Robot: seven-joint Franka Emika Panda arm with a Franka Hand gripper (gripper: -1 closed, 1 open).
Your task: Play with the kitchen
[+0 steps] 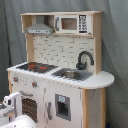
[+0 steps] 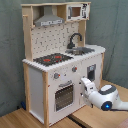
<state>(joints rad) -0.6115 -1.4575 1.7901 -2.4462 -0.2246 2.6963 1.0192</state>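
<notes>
The kitchen [image 1: 60, 85] is a tall white and light-wood toy unit that shows in both exterior views. On its counter are a black stovetop with red burners [image 2: 52, 59], a sink [image 2: 83, 50] and a black faucet [image 2: 75, 39]. A grey hood [image 2: 48, 21] hangs above the stovetop. Two knobs [image 2: 56, 76] sit over the windowed oven door [image 2: 64, 95]. My gripper [image 2: 84, 83] is out in front of the oven door, with a gap to the front panel. In the first exterior view the gripper [image 1: 11, 102] shows at the lower left, beside the oven door [image 1: 30, 107].
A toy microwave [image 1: 70, 23] sits in the upper shelf. The kitchen stands on a wooden tabletop [image 2: 30, 119] in front of a grey curtain [image 2: 115, 25]. My white arm [image 2: 107, 96] reaches in from the second exterior view's right.
</notes>
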